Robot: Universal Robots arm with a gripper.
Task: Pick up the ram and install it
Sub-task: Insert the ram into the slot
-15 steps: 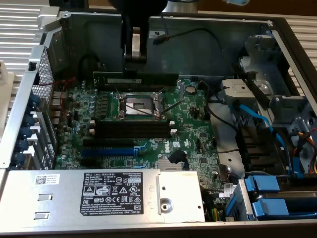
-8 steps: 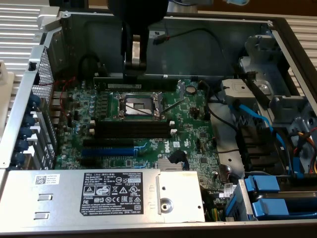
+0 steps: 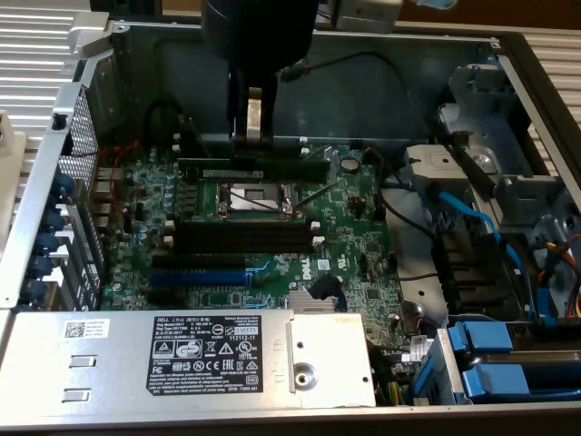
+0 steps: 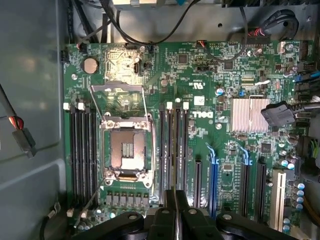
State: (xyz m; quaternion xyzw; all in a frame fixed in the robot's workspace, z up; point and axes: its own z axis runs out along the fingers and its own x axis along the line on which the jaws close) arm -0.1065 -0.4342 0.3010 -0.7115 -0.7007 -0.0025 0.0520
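My gripper [image 3: 251,138] reaches down from the top of the exterior view and is shut on the ram [image 3: 290,169]. The ram is a long dark-green stick held level and on edge, parallel to the black slots [image 3: 245,234]. It hangs over the motherboard [image 3: 359,259], and in the exterior view it lies just behind the open CPU socket [image 3: 254,197]. In the wrist view the gripper [image 4: 175,212] is closed, with a thin dark edge between the fingers. That edge lines up with the black slots [image 4: 175,145] beside the CPU socket [image 4: 125,150].
The motherboard sits inside an open computer case [image 3: 54,163]. A silver power supply box [image 3: 182,359] stands in front, with blue drive brackets [image 3: 508,363] and cables on the exterior view's right. A blue slot [image 3: 195,277], a heatsink [image 4: 247,115] and loose black cables [image 4: 135,30] are nearby.
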